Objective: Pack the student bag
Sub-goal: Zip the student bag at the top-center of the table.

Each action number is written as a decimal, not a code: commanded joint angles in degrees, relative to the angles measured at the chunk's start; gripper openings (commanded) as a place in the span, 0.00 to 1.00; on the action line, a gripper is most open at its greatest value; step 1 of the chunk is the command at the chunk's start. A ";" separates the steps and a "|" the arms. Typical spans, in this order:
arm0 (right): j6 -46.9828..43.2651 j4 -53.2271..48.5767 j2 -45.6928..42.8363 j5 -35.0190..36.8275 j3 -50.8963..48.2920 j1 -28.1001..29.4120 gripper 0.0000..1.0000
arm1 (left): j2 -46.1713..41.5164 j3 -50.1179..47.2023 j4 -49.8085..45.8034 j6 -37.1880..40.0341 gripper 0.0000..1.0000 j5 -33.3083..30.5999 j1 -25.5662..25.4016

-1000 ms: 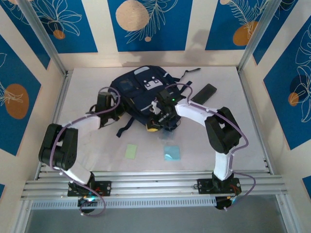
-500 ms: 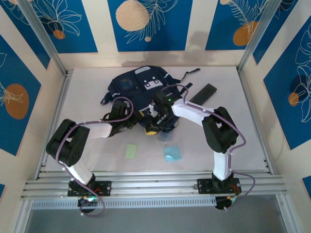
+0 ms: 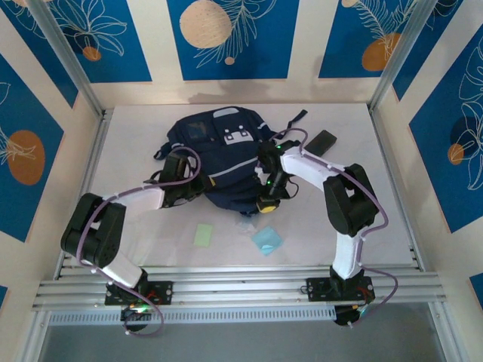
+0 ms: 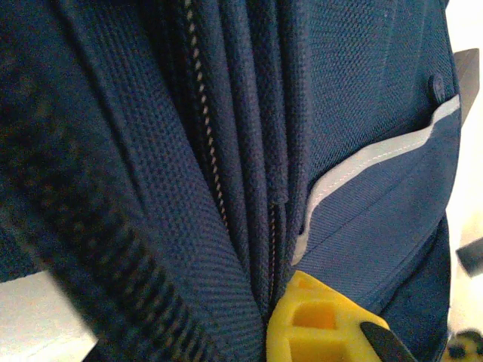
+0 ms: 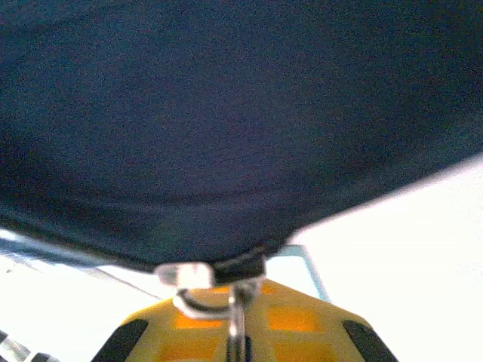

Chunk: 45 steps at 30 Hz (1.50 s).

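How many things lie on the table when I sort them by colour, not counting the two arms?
Navy: 1, the student bag
Green: 1, the flat green square
Light blue: 1, the flat light blue square
Black: 1, the flat black oblong
Clear: 1, the plastic pouch
Total: 5

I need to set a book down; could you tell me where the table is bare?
Bare table lies left of the student bag and right of the right arm. Crowded at the bag's front: left gripper, right gripper, green note.
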 commanded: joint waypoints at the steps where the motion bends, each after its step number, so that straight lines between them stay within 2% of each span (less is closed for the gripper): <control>1: -1.22 -7.66 -0.74 12.82 3.14 -4.28 0.00 | -2.94 2.97 -7.81 10.33 0.00 -3.54 7.16; 4: -2.03 -4.69 1.02 9.92 6.51 -4.34 0.00 | -2.26 5.44 -8.93 12.39 0.00 -2.09 10.98; 9: -2.51 2.29 3.85 -3.72 11.90 1.18 0.00 | 2.81 12.03 -10.51 13.34 0.00 0.18 15.69; 10: -1.37 4.02 4.43 -6.81 12.86 2.24 0.00 | 3.75 13.95 -12.33 13.96 0.13 -0.45 15.96; 12: 2.19 7.97 5.79 -11.75 14.52 3.87 0.00 | 4.89 16.63 -15.27 14.55 0.50 -1.19 15.97; 13: 4.88 10.49 6.52 -13.83 15.13 4.52 0.00 | 4.96 17.03 -16.00 14.26 0.62 -1.30 15.97; 16: 13.17 18.44 8.65 -19.07 16.17 5.50 0.00 | 2.81 15.95 -17.44 13.00 0.77 -2.30 15.97; 19: 18.15 23.79 10.05 -20.59 17.79 6.49 0.00 | -1.88 11.56 -16.91 10.29 0.87 -3.25 15.99; 23: 21.92 26.79 11.39 -21.27 20.71 6.97 0.00 | -10.16 0.84 -9.54 -1.02 0.96 -1.64 15.47; 26: 23.09 26.75 12.67 -20.96 23.07 7.13 0.00 | -14.92 -6.34 -3.81 -10.05 0.99 -2.04 13.46; 32: 24.40 27.86 14.58 -20.12 25.25 8.28 0.00 | -20.18 -11.71 -0.93 -25.17 1.00 -10.08 6.25; 36: 24.86 28.44 14.61 -21.37 25.03 9.34 0.00 | -21.04 -12.57 2.02 -31.08 1.00 -16.42 2.13; 40: 25.12 29.03 13.44 -23.78 23.01 10.55 0.00 | -17.25 -12.50 9.36 -34.06 0.97 -20.95 -0.07; 42: 25.17 29.32 12.45 -25.05 21.30 10.72 0.00 | -14.32 -11.92 12.59 -34.32 0.90 -22.16 -1.12; 44: 24.06 28.41 11.26 -25.78 19.61 10.70 0.00 | -11.42 -12.28 17.25 -35.22 0.69 -22.16 -1.52; 45: 23.10 27.52 10.94 -26.05 19.15 10.67 0.00 | -9.92 -12.74 20.10 -35.70 0.55 -21.88 -1.61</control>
